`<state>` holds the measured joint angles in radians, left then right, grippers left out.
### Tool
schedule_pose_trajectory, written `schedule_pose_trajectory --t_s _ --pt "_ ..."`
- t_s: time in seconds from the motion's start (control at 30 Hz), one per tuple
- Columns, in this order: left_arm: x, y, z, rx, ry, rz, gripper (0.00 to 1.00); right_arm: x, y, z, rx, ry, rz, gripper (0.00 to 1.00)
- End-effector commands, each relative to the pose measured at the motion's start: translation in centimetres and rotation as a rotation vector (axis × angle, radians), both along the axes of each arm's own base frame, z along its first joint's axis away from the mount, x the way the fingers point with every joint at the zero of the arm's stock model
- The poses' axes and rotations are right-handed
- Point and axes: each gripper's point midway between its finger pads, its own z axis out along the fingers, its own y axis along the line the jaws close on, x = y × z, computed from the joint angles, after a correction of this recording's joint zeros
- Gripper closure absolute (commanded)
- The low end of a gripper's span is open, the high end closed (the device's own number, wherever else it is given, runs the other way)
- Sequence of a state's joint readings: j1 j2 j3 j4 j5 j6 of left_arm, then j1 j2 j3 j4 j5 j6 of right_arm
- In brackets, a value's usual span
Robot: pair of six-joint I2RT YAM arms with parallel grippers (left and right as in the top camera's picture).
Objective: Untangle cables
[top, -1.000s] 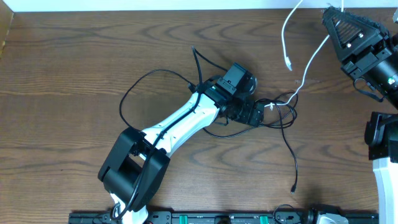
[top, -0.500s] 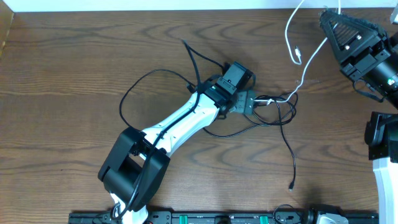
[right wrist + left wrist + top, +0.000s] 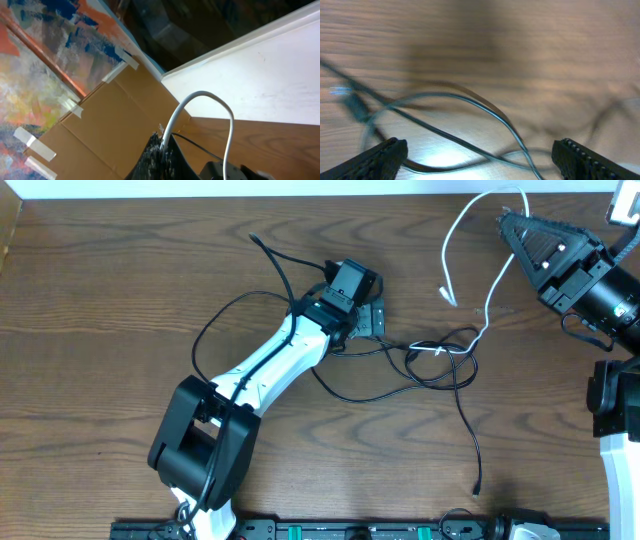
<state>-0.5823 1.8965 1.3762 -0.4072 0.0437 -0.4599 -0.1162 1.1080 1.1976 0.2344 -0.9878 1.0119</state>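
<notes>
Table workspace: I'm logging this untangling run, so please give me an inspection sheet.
Surface: brown wood-grain table, no damage seen.
Job's things: black cable and white cable, tangled in a knot right of centre.
Clutter: nothing seen.
Grippers: left gripper open over black strands, gripping nothing; right gripper shut on the white cable.
Cables: white cable arcs away from the right gripper; black cable's tail runs toward the near edge.
Surroundings: cardboard panel and white board beyond the table.

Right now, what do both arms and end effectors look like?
Left arm: white shell, black joints, black cable along it. Right arm: black, white lower link. Left end effector: black ridged fingers. Right end effector: black, triangular.
</notes>
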Motion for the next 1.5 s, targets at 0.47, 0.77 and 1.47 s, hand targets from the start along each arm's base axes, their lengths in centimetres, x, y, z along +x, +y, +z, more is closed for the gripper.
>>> schedule_pose_trajectory --t_s 0.47,0.77,1.47 --pt "-7.8 -8.0 0.3 -0.153 0.111 -0.526 0.02 0.0 0.0 0.3 -0.022 -0.033 -0.002 0.99" --pt "-5.9 -7.6 -0.2 -0.024 0.002 -0.468 0.02 -0.4 0.4 0.2 -0.030 -0.028 0.034 0.99" --pt "2.5 -6.9 1.9 0.121 -0.376 -0.153 0.02 -1.1 0.9 -0.1 -0.038 -0.013 0.082 0.99"
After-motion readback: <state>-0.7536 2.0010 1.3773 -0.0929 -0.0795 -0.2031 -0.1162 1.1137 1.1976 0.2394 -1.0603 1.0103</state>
